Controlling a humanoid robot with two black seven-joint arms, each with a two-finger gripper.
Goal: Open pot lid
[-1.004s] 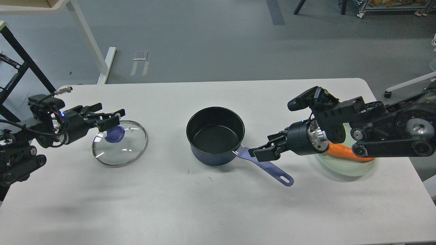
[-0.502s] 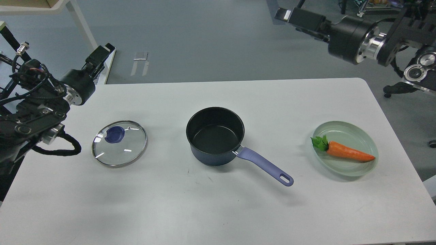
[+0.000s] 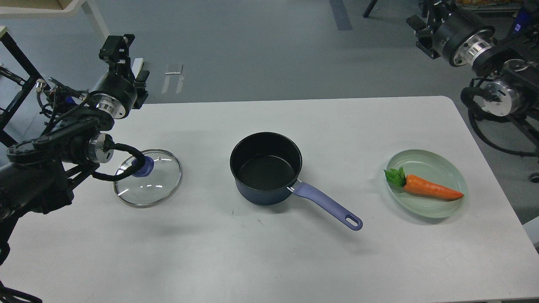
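Head view: we see a white table (image 3: 269,261) filling the lower two thirds of the frame, with grey floor (image 3: 252,50) beyond it. At the upper left stand a white table leg (image 3: 110,46) and a black frame (image 3: 21,63); at the right edge, part of a chair base (image 3: 532,176).

Half a second ago our left arm lay lower at the left edge and our right arm reached further in along the top. Now the left arm has lifted and swung inward, a black cable (image 3: 122,162) from it draping across the lid's left rim, and the right arm has drawn back into the upper right corner. One second ago both grippers were down at the table, the left at the lid's knob and the right at the pot handle. The pot, lid, plate and carrot lie where they were.

The lid (image 3: 147,178) lies flat on the table at centre left, blue knob up, well left of the open pot (image 3: 266,168), whose handle (image 3: 328,206) points to the lower right. The left gripper (image 3: 116,44) sits high at the upper left, well above the lid; we cannot tell how its fingers stand. The right gripper (image 3: 421,27) is at the upper right, far from the lid, seen dark and end-on, so we cannot tell there either. At centre right a carrot (image 3: 429,189) rests on a green plate (image 3: 446,210).
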